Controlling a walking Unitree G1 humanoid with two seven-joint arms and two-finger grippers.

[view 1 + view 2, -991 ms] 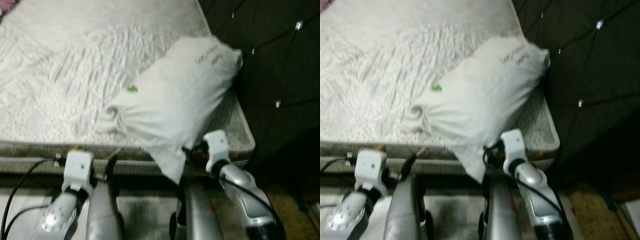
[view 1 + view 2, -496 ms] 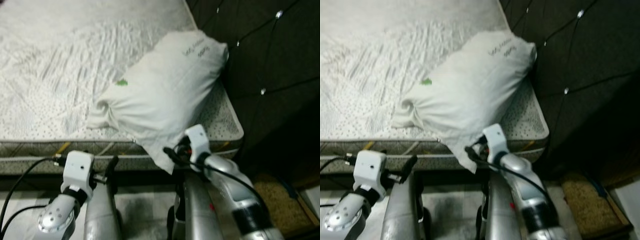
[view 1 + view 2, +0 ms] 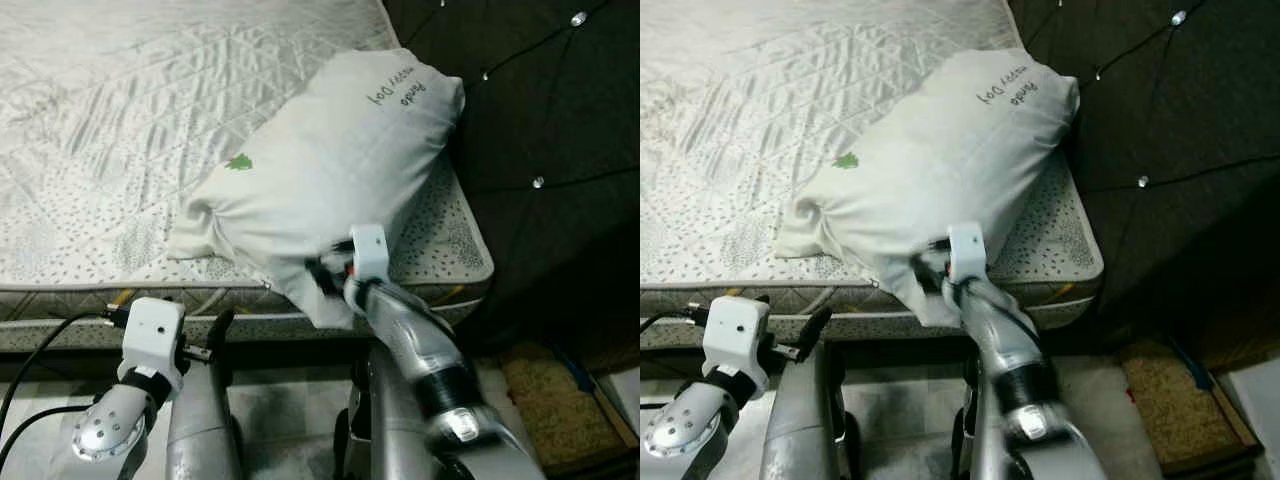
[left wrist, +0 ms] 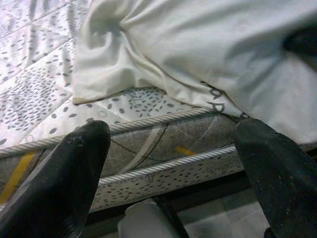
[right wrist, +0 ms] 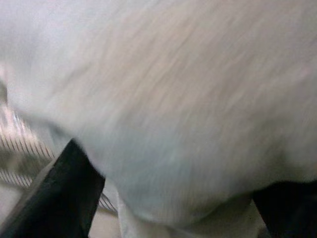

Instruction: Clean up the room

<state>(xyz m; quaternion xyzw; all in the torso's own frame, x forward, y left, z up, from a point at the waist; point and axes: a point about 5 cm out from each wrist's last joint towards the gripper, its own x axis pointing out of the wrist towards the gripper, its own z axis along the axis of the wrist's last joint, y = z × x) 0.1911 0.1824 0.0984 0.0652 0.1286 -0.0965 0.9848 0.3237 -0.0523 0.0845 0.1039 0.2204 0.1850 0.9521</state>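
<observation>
Two pincers: the right pincer [image 3: 322,272] spreads wide against the white pillow [image 3: 330,165] overhanging the mattress [image 3: 120,140] edge; the left pincer [image 4: 168,163] gapes wide, holding nothing, below it.

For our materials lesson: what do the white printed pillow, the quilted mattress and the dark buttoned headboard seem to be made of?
White printed pillow: soft woven cloth, matte; it creases and sags. Quilted mattress: stitched fabric with a slight sheen, corded edge. Dark buttoned headboard: tufted padding, probably fabric or faux leather; too dark to tell.
</observation>
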